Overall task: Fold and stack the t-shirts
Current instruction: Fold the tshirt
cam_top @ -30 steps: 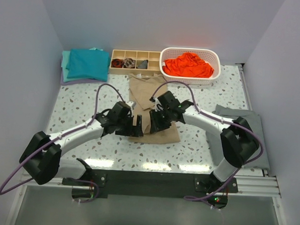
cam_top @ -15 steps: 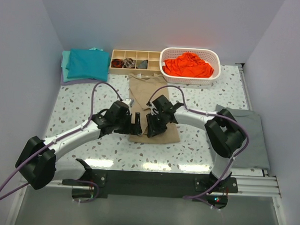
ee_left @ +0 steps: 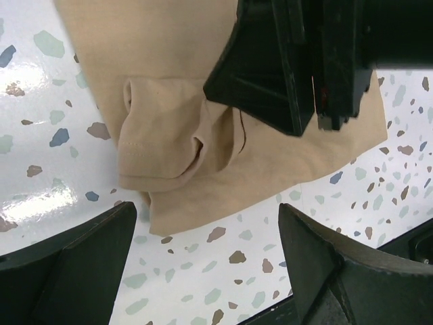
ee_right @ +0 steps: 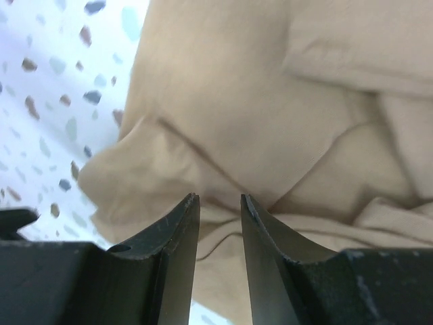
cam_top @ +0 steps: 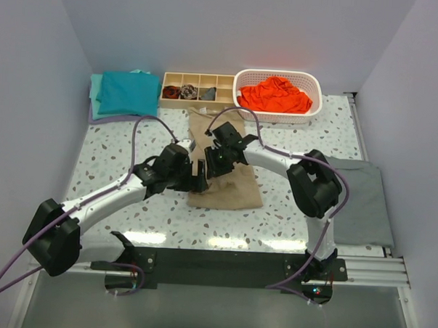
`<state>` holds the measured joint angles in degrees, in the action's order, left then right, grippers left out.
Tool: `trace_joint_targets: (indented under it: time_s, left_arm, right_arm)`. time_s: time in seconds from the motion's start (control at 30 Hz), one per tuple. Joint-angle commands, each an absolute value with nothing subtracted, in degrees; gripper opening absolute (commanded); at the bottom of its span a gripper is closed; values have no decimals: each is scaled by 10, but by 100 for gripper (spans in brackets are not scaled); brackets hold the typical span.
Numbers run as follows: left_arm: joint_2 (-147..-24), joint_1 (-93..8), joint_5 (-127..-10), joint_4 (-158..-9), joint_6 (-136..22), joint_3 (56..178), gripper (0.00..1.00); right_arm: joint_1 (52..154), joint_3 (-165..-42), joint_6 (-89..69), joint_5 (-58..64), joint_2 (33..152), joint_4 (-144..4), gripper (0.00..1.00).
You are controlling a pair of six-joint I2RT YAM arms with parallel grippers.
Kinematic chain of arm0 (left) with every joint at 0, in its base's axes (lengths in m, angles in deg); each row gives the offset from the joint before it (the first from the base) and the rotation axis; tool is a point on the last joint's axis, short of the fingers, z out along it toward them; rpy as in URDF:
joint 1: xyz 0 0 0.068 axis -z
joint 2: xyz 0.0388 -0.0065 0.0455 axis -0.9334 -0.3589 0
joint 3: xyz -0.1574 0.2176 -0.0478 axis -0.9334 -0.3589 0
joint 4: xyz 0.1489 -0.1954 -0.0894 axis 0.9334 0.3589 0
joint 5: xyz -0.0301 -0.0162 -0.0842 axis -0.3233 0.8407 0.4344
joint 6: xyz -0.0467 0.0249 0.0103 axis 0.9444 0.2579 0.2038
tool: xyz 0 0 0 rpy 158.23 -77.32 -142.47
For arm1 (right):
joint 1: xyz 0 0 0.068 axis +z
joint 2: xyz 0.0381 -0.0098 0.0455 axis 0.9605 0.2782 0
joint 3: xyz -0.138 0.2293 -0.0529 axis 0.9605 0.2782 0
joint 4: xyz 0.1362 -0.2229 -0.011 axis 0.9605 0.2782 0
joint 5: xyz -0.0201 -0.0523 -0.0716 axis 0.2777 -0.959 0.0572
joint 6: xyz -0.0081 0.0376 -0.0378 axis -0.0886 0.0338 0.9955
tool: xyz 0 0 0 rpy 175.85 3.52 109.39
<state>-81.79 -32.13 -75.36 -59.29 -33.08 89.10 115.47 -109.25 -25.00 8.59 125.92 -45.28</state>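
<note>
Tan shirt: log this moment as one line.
tan shirt: partly folded | left end effector: open, over its left edge | right end effector: narrow gap, over shirt, no grip seen

Speckled terrazzo tabletop between plain pale lilac walls, overhead light glaring off its near edge.

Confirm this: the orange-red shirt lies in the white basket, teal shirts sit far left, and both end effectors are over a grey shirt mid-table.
Wrong colour: the shirt under the left end effector and right end effector is tan, not grey, as the top external view shows. The rest holds.
</note>
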Motion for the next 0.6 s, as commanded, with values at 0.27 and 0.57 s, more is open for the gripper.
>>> trace_joint_targets:
  time_s: [0.27,0.57]
  left_arm:
    - [-839,-320,-768,-606,-371,916,92]
    - [-855,-320,-801,-643,-364,837,91]
  right_arm:
    - [1102,-1166,-198,4,1268,-444,41]
    - [1103,-1126,-185,-29,1146,-421,47]
